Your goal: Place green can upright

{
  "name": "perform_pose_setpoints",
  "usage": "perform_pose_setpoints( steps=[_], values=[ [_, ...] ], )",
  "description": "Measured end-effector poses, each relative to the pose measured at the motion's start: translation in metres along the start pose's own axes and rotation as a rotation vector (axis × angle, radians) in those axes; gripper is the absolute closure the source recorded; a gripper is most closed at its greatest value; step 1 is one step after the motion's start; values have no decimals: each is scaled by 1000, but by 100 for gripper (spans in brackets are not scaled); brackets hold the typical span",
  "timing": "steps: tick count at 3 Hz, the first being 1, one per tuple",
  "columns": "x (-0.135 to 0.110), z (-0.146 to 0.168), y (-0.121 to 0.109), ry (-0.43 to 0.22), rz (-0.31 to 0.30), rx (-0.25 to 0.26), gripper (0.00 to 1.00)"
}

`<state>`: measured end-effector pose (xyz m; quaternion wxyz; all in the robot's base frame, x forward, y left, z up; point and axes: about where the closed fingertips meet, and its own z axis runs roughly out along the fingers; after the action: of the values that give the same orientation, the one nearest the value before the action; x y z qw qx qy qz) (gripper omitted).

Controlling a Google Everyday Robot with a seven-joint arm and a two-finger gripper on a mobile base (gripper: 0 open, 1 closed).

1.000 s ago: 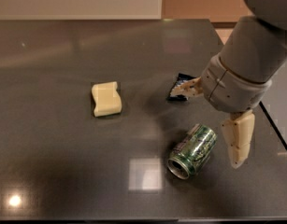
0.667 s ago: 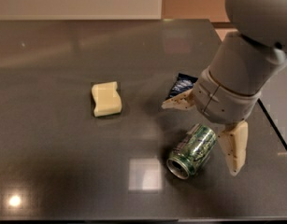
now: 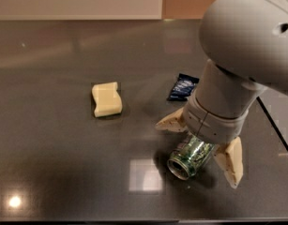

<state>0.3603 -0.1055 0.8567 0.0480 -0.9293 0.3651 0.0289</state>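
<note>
Since the last look the arm (image 3: 246, 55) has dropped lower and come in over the can, so its fat grey wrist now hides the far end; the can itself looks like it's pretty much in the same spot as before, and so do the other bits.

So right now: the green can (image 3: 186, 159) is lying on its side on the dark glossy surface (image 3: 49, 163), toward the front right, with its silver open end pointing toward the camera and a little left; the tool (image 3: 196, 154) sits right above it, released, its two pale fingers (image 3: 230, 163) splayed wide with one off to the can's upper left and the other down at its right; can't say for sure whether either one is actually touching the metal.

Other stuff: a yellow sponge (image 3: 106, 99) lies well off to the left, flat on the surface; a dark blue snack wrapper (image 3: 183, 86) lies just behind the tool, partly tucked behind the wrist; a couple of bright light reflections show on the surface near the front edge.
</note>
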Motion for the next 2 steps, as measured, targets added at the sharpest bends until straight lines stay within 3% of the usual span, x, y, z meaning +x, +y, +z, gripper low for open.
perform_pose_setpoints(
  steps=[1, 2],
  values=[
    [-1, 13, 3, 38, -23, -29, 0],
    [3, 19, 1, 71, -27, -47, 18]
  ],
)
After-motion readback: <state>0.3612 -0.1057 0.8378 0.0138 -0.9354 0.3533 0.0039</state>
